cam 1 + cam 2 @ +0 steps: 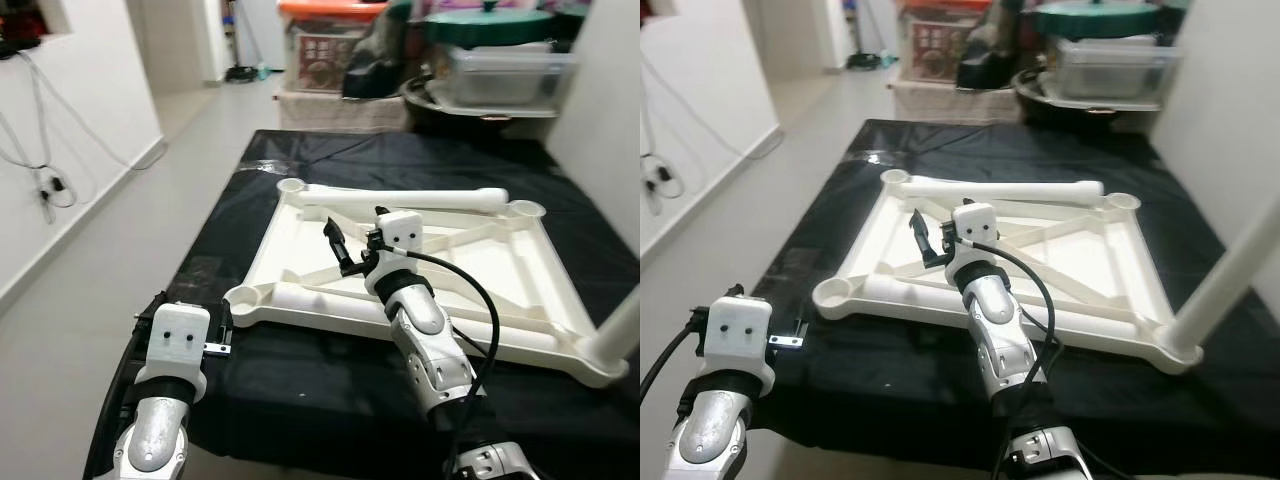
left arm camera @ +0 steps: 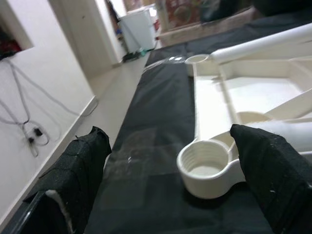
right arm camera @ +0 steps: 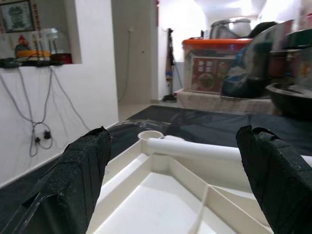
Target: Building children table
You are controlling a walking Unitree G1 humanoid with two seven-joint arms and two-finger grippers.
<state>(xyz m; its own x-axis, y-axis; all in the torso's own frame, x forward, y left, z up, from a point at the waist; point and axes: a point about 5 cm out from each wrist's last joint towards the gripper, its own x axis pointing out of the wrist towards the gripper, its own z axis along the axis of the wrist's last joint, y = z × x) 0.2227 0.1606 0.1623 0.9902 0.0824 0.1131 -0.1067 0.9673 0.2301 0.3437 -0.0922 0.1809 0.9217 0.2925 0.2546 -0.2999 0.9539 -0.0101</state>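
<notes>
Black-covered bench (image 1: 300,180) bears the upturned tabletop (image 1: 470,262); right gripper (image 1: 340,245) hovers above it, jaws released.

Ahead of me stands a desk (image 1: 300,400) draped in black cloth. At nine o'clock a white wall (image 1: 70,140) carries dangling cables (image 1: 45,180) above pale floor tiles (image 1: 130,250). At twelve o'clock sit stacked storage boxes (image 1: 325,50) and a green-lidded pot (image 1: 490,25).
</notes>
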